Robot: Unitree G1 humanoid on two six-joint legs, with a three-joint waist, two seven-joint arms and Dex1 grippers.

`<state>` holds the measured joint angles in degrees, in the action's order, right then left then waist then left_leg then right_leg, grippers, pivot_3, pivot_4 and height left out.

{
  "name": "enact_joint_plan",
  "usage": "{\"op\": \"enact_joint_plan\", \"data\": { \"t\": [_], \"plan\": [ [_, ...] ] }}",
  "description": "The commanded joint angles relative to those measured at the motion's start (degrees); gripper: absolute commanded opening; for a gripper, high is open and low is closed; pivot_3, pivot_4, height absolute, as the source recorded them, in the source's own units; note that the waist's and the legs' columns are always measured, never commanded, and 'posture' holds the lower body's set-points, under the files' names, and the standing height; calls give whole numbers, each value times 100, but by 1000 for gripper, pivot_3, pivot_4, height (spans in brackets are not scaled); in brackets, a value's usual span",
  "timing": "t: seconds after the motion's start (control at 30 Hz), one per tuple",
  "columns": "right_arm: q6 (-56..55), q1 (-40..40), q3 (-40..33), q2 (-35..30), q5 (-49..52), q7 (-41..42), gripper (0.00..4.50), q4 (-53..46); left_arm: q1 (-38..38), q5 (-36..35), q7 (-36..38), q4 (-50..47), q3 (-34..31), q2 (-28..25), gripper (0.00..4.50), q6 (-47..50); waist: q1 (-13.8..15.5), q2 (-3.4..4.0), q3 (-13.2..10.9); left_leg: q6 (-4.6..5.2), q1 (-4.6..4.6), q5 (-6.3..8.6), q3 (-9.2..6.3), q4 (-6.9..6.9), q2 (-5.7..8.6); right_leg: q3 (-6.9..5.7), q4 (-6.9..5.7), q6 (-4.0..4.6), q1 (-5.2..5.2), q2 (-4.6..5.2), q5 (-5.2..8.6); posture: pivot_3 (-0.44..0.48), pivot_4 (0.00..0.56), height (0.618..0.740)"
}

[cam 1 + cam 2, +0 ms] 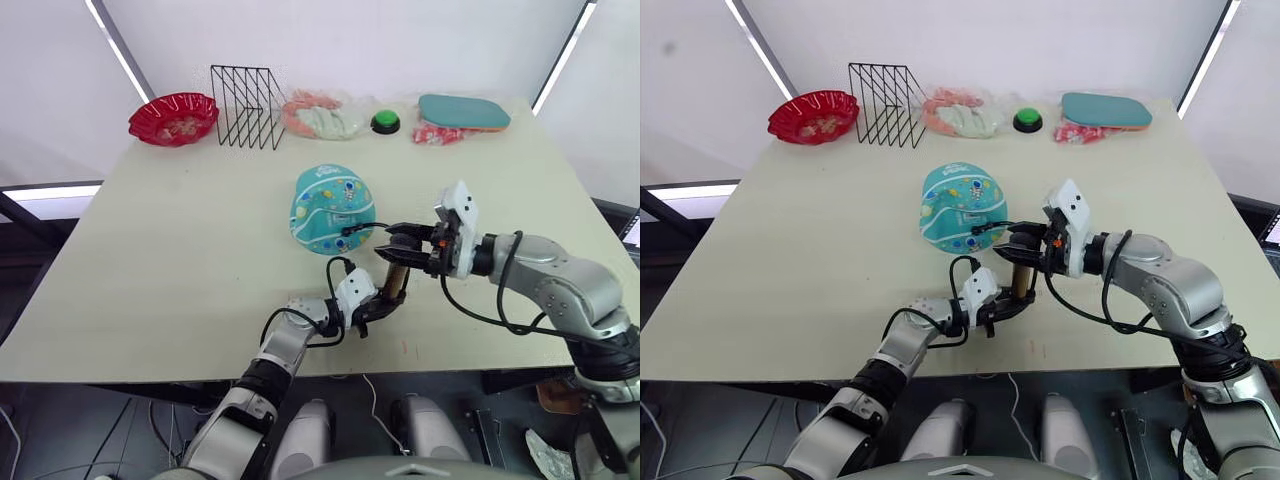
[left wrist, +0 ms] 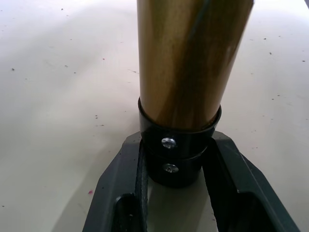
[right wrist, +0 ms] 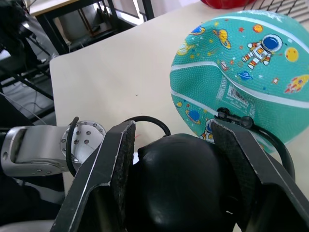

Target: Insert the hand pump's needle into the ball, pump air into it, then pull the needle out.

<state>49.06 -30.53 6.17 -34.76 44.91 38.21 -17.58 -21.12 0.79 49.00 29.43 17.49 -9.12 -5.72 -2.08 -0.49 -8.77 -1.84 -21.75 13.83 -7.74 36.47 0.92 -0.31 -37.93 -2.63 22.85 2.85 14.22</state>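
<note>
The teal ball (image 1: 332, 208) with cartoon prints rests mid-table. Just in front of it the gold hand pump (image 1: 394, 280) stands nearly upright. My left gripper (image 1: 375, 305) is shut on the pump's black bottom cap (image 2: 178, 150), with a finger (image 2: 120, 183) on each side. Above it, my right gripper (image 1: 405, 243) is shut on the black handle (image 3: 178, 188) at the pump's top. The thin black hose (image 3: 149, 120) loops from the pump to the ball, and its black fitting (image 3: 231, 117) lies against the ball near the barcode label. The needle's pin is hidden.
Along the far edge stand a red bowl (image 1: 173, 117), a black wire rack (image 1: 247, 106), a clear bag of orange and white items (image 1: 320, 115), a green button (image 1: 385, 122) and a teal paddle case (image 1: 463, 112). The table's front edge (image 1: 300, 372) is close below the grippers.
</note>
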Motion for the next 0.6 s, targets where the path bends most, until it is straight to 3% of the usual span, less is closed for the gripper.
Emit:
{"op": "enact_joint_plan", "data": {
  "t": [0.03, 0.33, 0.6],
  "plan": [
    [252, -626, -1062, -360, 420, -264, 1980, -472, 229, 55, 71, 116, 55, -153, 1106, 141, 5, 7, -17, 0, -1, 0, 0, 1, 0, 0, 0, 0, 2, 0, 0, 0, 150, 740],
    [1033, -1739, -1763, -915, 1302, -565, 1980, -173, 151, 20, 18, 261, 75, -101, 1105, 118, 7, 23, -59, 0, -16, 0, 10, -1, 1, 6, 1, 14, 18, 1, -9, 0, 150, 740],
    [561, -743, -854, -578, 603, -455, 1980, -325, 209, -9, 11, 197, 114, -53, 1105, 136, 9, 16, -54, 6, -16, 4, 21, -1, 0, 18, 1, 18, 24, 1, -11, 0, 150, 740]
  ]
}}
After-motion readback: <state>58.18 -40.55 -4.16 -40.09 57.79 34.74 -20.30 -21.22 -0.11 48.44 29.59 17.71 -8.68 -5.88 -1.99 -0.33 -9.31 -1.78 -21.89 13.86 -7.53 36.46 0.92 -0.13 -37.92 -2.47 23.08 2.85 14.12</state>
